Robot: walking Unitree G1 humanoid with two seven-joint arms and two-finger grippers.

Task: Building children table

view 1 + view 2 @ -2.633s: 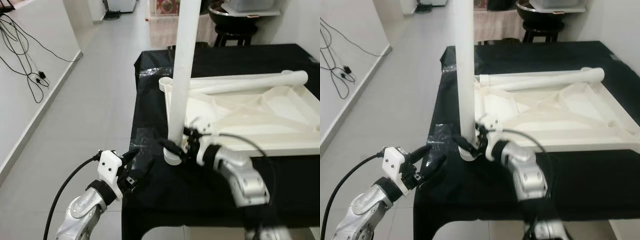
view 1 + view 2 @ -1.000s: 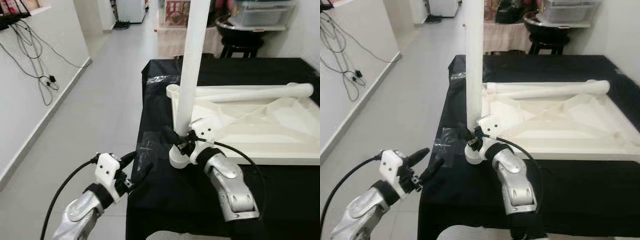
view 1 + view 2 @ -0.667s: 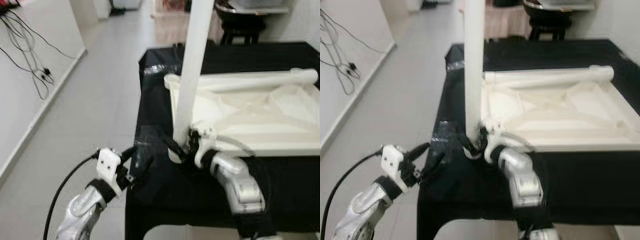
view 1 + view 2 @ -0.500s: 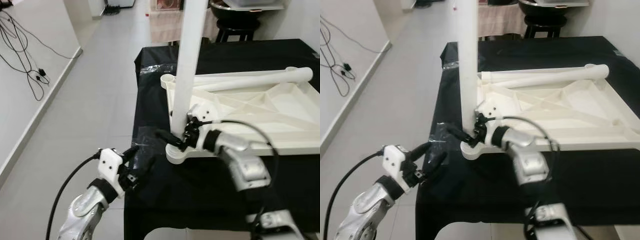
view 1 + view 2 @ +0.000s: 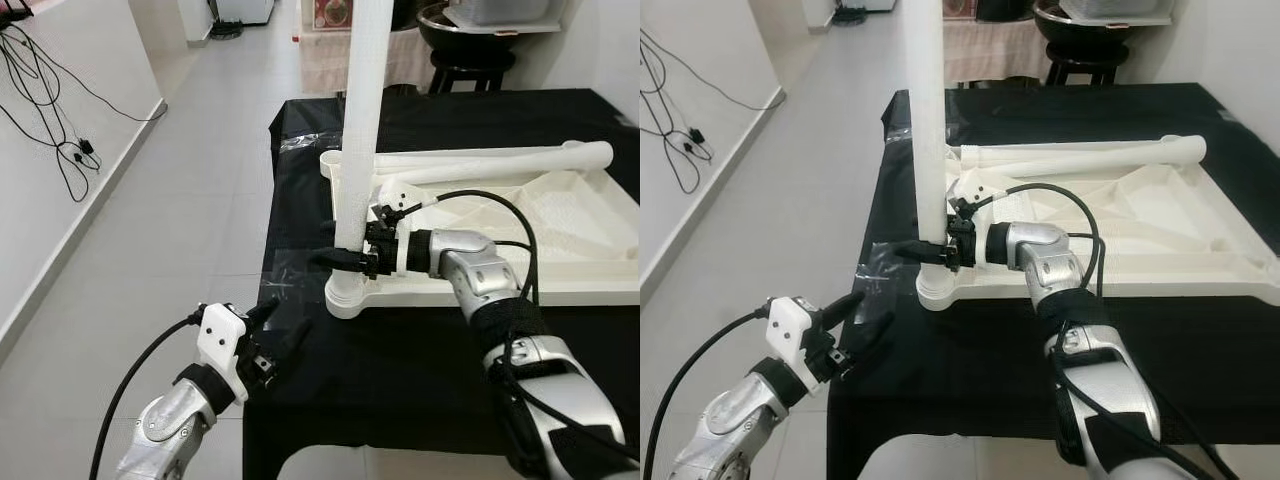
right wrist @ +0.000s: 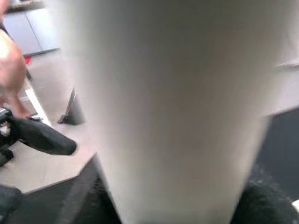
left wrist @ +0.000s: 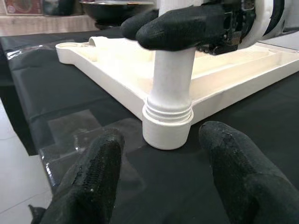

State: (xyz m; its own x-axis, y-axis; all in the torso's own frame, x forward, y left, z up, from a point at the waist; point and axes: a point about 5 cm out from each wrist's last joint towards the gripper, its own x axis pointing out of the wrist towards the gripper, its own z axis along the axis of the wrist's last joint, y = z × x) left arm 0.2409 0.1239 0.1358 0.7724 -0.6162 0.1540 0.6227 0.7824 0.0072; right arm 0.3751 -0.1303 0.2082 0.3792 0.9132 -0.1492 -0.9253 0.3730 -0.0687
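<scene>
A white children's tabletop [image 5: 520, 290] lies upside down on a black-covered table [image 5: 400, 370]. One white leg [image 5: 360, 110] stands upright in the socket [image 7: 167, 128] at the tabletop's near left corner, its threaded end showing just above the socket. My right gripper [image 5: 345, 255] reaches in from the right and is shut on this leg a little above the socket. My left gripper [image 5: 285, 320] hangs open at the table's near left corner, its fingers [image 7: 93, 182] apart, short of the socket. A second leg [image 5: 490, 160] lies along the tabletop's far edge.
The table's left edge drops to grey tiled floor [image 5: 170, 220]. Clear plastic film [image 5: 285, 280] lies on the cloth near the socket. A dark stool with a bowl [image 5: 470, 40] stands behind the table. Black cables [image 5: 50, 90] hang on the left wall.
My right arm now reaches the leg more from the right and holds it slightly higher. The leg stays upright. My left gripper stays open near the corner.
</scene>
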